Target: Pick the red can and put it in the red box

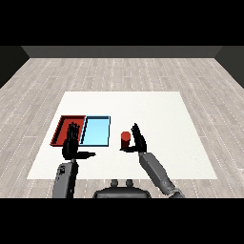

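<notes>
red can point(126, 139) just left of right robot hand point(138, 141)

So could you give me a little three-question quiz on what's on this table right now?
1. True or false: the red can lies inside the red tray.
2. Which hand is right beside the can?
A. the left hand
B. the right hand
3. Fill in: the tray nearer the can is the ____ tray.

Key:
1. False; it stands on the white table, right of both trays.
2. B
3. light blue
</notes>
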`<state>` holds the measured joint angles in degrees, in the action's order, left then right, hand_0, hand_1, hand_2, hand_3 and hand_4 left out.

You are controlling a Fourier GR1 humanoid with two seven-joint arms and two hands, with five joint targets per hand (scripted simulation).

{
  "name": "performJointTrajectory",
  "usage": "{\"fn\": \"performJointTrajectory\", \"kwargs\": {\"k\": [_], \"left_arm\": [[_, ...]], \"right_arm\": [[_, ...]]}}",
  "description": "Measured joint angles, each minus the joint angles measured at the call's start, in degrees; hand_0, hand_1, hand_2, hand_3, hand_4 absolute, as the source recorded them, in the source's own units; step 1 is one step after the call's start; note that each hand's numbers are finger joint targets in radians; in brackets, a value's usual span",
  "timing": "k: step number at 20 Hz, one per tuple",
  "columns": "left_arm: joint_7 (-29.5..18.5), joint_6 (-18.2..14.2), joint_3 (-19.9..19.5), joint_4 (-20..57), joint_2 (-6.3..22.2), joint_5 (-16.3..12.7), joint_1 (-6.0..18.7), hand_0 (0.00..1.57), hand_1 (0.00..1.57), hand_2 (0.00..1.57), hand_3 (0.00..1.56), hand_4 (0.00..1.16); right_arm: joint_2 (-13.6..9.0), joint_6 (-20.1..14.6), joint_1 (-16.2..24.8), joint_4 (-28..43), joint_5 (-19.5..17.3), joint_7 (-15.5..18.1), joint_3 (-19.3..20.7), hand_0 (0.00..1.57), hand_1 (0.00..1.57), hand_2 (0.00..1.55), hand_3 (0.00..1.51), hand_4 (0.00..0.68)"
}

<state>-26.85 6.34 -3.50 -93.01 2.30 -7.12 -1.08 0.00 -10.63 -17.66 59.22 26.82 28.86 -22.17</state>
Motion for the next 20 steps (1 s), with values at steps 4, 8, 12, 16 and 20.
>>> {"fn": "performJointTrajectory", "kwargs": {"k": [4,8,12,16,20], "left_arm": [[0.56,0.21,-0.86,0.50,0.55,-0.68,1.02,0.00,0.00,0.00,0.00,0.00],[1.73,-1.22,0.02,-1.13,-0.11,-0.03,0.75,0.00,0.00,0.00,0.00,0.00],[1.02,-1.08,0.48,-0.93,-0.43,0.30,0.11,0.00,0.00,0.00,0.00,0.00],[2.29,-0.45,0.01,-1.93,0.39,-0.37,0.22,0.00,0.00,0.00,0.00,0.00],[1.35,-0.35,-0.22,-0.95,0.26,-0.34,0.21,0.00,0.00,0.00,0.00,0.00]], "right_arm": [[0.00,-1.59,-1.18,-0.58,1.25,-1.17,-1.10,0.00,0.00,0.00,0.00,0.000],[0.00,-2.30,-2.88,-3.76,3.34,0.04,-1.96,0.00,0.00,0.00,0.00,0.000],[0.00,-2.32,-3.10,-5.47,4.06,1.43,-2.40,0.00,0.00,0.00,0.00,0.000],[0.00,-3.79,-5.52,-7.37,5.88,1.67,-4.03,0.00,0.00,0.00,0.00,0.000],[-0.09,-4.29,-5.90,-6.95,6.89,1.32,-5.09,0.00,0.00,0.00,0.00,0.000]]}}
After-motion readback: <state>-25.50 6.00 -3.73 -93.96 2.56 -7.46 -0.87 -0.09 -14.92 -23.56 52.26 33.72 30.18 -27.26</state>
